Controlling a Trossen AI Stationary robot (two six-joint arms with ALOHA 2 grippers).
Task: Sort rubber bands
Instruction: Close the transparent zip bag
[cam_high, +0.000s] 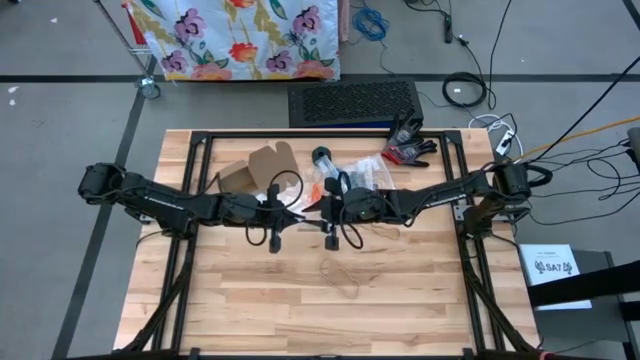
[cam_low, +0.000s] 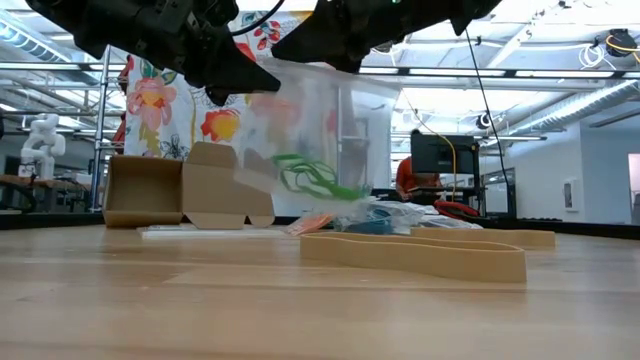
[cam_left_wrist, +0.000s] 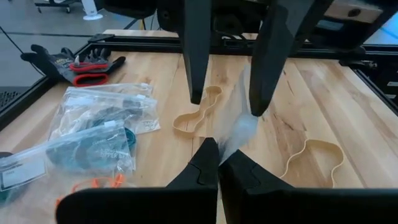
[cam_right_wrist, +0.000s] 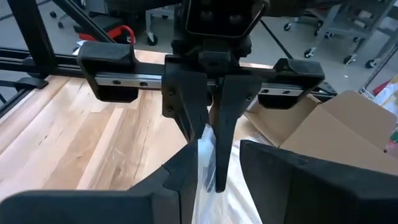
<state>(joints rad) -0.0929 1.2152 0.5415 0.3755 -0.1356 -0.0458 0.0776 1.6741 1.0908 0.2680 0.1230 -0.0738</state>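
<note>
Rubber bands (cam_low: 415, 252): tan loops flat on the table at lower centre of the low view, green ones (cam_low: 312, 176) inside a lifted clear bag (cam_low: 310, 130).

Nearest in the low view, the tan loops lie with their long axis across the frame, below and to the right of the two grippers' tips. Above them, at upper centre, the bag hangs between the arms. The left gripper (cam_left_wrist: 217, 163) is pressed together on the bag's top edge. The right gripper (cam_right_wrist: 214, 158) stands spread around the same edge, not visibly pinching. In the high view both meet at frame centre, the tan loops (cam_high: 340, 274) just below them, nearer the right arm. Farther back sit more bagged bands (cam_left_wrist: 93, 134), a cardboard box (cam_low: 180, 190) and gloves (cam_high: 408, 148).
</note>
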